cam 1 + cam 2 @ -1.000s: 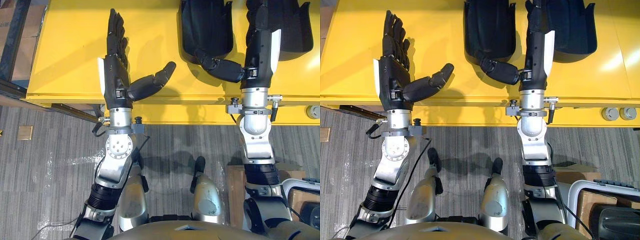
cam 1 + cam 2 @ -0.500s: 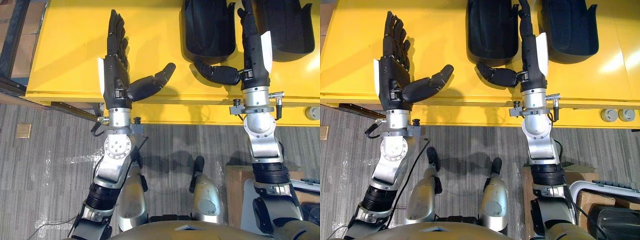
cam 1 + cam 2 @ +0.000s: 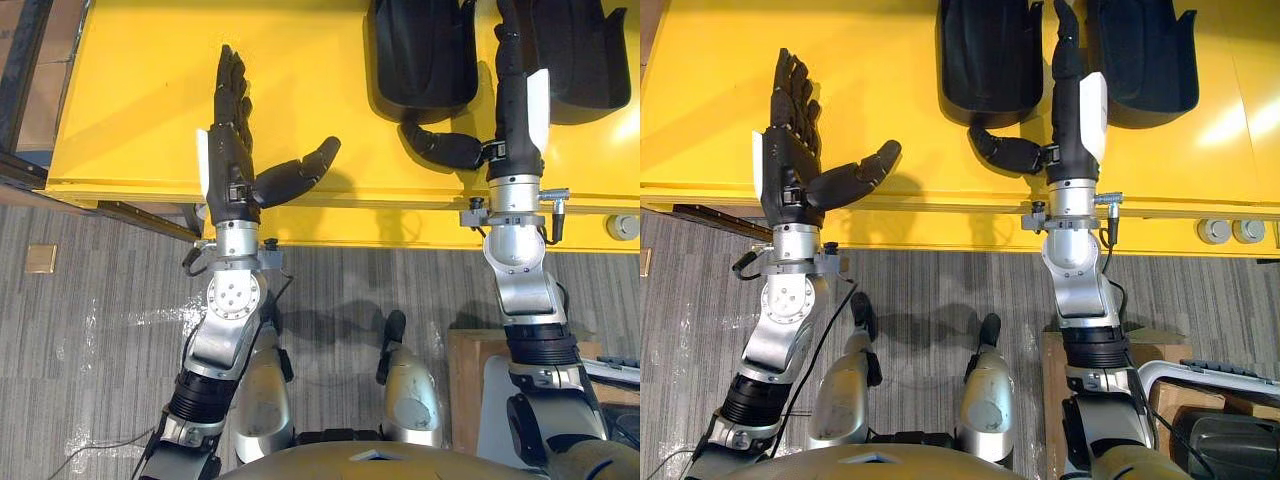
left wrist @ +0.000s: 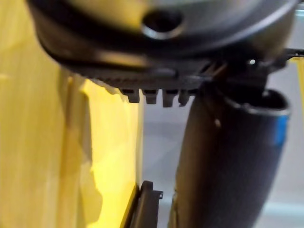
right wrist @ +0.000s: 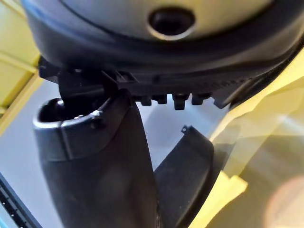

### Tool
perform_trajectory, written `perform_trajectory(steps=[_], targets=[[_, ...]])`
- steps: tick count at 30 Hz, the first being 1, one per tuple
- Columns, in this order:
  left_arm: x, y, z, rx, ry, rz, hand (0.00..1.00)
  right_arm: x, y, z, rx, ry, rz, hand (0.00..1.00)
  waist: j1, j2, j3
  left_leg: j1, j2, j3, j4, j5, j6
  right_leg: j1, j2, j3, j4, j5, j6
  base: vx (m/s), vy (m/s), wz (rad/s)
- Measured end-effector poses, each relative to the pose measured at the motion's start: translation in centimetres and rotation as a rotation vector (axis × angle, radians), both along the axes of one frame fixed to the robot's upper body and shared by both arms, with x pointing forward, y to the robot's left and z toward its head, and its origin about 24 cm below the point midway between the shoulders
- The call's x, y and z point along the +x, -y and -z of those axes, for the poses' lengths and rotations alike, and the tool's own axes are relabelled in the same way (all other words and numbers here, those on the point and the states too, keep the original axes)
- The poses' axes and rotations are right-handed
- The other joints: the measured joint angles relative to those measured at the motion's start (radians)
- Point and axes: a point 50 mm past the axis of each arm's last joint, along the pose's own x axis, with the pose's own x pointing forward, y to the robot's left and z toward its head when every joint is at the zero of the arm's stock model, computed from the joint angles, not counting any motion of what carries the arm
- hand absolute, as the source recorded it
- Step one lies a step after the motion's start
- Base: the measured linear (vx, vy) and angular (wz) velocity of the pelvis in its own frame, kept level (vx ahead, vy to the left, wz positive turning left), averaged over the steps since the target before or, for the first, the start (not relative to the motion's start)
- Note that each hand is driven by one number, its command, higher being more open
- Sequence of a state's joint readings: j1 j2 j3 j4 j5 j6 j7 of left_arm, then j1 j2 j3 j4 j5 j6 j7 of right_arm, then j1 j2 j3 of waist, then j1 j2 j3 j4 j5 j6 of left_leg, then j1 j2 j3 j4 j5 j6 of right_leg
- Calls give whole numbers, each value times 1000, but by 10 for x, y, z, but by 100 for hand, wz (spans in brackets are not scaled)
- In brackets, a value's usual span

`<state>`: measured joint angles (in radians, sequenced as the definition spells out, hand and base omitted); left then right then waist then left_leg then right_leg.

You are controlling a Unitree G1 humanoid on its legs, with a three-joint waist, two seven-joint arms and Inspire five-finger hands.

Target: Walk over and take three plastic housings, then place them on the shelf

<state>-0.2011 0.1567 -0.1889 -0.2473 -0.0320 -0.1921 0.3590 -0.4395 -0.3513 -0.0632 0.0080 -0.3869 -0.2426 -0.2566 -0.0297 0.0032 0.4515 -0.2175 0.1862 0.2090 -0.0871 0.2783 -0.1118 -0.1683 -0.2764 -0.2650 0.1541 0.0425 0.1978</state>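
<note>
Two black plastic housings lie on the far side of the yellow table [image 3: 130, 90]. The left housing [image 3: 988, 50] and the right housing [image 3: 1145, 45] sit side by side with a gap between them.

The right hand [image 3: 1072, 100] reaches into that gap. Its fingers [image 3: 1061, 25] are straight and its thumb [image 3: 1000, 150] sticks out wide to the left, just near the left housing's near edge. I cannot tell if the thumb touches it. The hand holds nothing.

The left hand [image 3: 232, 150] is over the table's near left part, well apart from the housings. It is wide open too, with fingers flat and thumb out to the right.

Two small round silver things [image 3: 1215, 230] sit at the table's near right edge, above the grey floor [image 3: 90, 330].
</note>
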Motion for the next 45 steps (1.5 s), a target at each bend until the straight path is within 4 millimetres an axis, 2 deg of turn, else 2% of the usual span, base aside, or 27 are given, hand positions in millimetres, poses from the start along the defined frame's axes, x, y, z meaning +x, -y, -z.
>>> perform_trajectory(steps=[5, 15, 24, 26, 28, 32, 34, 39, 43, 45], targets=[[1, 0, -1, 1, 1, 3, 100, 5, -1, -9, -11, 50, 35, 100, 0, 0, 0, -2, 0, -4, 0, 2, 0, 0, 0, -3, 1, 0, 0, 0, 0, 0], [1, 2, -3, 11, 10, 21, 100, 12, -8, -14, -18, 62, 14, 100, 3, 1, 0, -12, -1, -13, 0, 5, 2, -3, 0, -11, 1, -3, -5, 0, 0, 1], [3, 3, -4, 14, 14, 25, 100, 9, -12, -18, -30, 83, -61, 100, 9, 2, 0, -6, -2, -24, 1, 11, 1, 11, 0, -22, 4, -1, -1, -5, -24, 3], [2, 3, -3, 11, 8, 25, 100, -2, -10, -15, -18, 93, -65, 100, 11, 3, 0, 12, -2, -24, 1, 9, 0, 29, 0, -22, 4, -5, -6, -2, -17, -1], [-2, 1, 4, 9, -17, 17, 100, -25, -7, -5, 49, 116, -80, 100, 12, 7, -3, 39, -1, -18, -2, -7, -9, 53, 0, -20, 1, -11, -10, 1, -27, -5], [-11, 0, 18, -6, -69, 9, 100, -54, 5, 15, 197, 119, -36, 100, 9, 12, -30, 78, 0, 6, -2, -34, -8, 85, 0, -6, -19, -14, -4, 9, -21, -14], [-17, -1, 29, -14, -117, 7, 100, -63, 16, 36, 322, 66, 7, 100, -1, 13, -80, 107, -1, 33, -2, -46, -14, 111, 0, 7, -51, -5, 0, 62, -22, -29], [-27, 4, 46, -48, -186, 51, 100, -80, 28, 72, 538, -49, 69, 100, -15, 17, -178, 190, 6, 110, -2, -71, -27, 165, 8, 61, -111, 22, 8, 97, -21, -41], [-34, 8, 56, -127, -244, 155, 100, -99, 35, 106, 666, -178, 182, 100, -35, 19, -230, 267, 41, 204, -3, -97, -51, 186, 43, 136, -143, 30, -3, 48, -39, -63], [-38, 8, 62, -176, -270, 203, 100, -109, 40, 120, 691, -238, 248, 100, -59, 20, -245, 292, 53, 240, -3, -106, -61, 184, 57, 168, -151, 33, -8, 8, -42, -65]])
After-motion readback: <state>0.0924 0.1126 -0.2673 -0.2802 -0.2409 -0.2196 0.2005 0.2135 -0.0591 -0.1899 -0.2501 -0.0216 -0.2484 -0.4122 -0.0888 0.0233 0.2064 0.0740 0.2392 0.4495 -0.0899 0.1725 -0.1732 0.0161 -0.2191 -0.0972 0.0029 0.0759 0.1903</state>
